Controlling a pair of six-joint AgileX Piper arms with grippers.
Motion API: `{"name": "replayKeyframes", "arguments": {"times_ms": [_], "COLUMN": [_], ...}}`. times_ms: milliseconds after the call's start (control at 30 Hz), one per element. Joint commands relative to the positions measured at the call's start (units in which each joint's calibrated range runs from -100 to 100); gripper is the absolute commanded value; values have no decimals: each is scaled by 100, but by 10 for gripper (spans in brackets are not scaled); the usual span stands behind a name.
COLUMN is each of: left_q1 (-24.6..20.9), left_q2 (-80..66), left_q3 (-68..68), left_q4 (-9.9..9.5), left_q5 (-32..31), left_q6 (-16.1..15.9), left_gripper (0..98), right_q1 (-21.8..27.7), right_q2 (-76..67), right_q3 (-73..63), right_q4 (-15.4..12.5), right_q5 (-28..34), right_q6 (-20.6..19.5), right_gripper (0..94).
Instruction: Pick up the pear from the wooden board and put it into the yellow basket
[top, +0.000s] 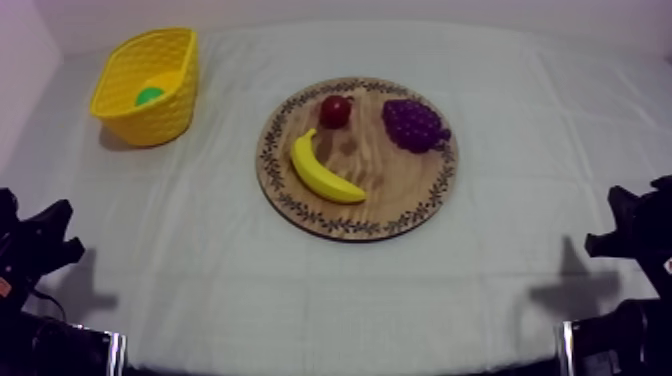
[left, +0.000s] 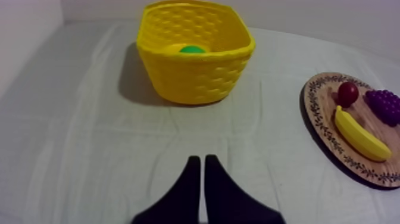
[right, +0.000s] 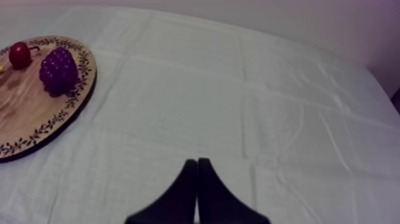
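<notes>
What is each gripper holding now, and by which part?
Nothing is held. The left gripper and the right gripper are both shut on nothing, over the bare cloth.

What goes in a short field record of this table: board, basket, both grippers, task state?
board: wooden board holds banana, small red fruit, grapes
basket: yellow basket holds a green fruit, apparently the pear
left gripper: shut, holding nothing, facing basket
right gripper: shut, holding nothing, over cloth
task state: pear seemingly already in basket

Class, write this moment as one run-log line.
pear in basket | board holds banana, small red fruit, grapes | left tool shut, empty | right tool shut, empty
</notes>
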Motion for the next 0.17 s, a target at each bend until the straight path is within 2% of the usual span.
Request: {"name": "replayKeyframes", "arguments": {"times_ms": [0,133], "left_q1": [2,2], "left_q2": [-1,-1], "left_q3": [1,1], "left_q4": [4,4], "left_q5": [-7,-7], "left_q6": [1,2], "left_gripper": [0,0], "right_q1": [-1,-1], "right_q2": [-2,-2], "right_q3": [4,4], "right_q4": [0,0], "right_q5": [-3,-3], "right_q6": [0,0], "right_gripper": [3,3]}}
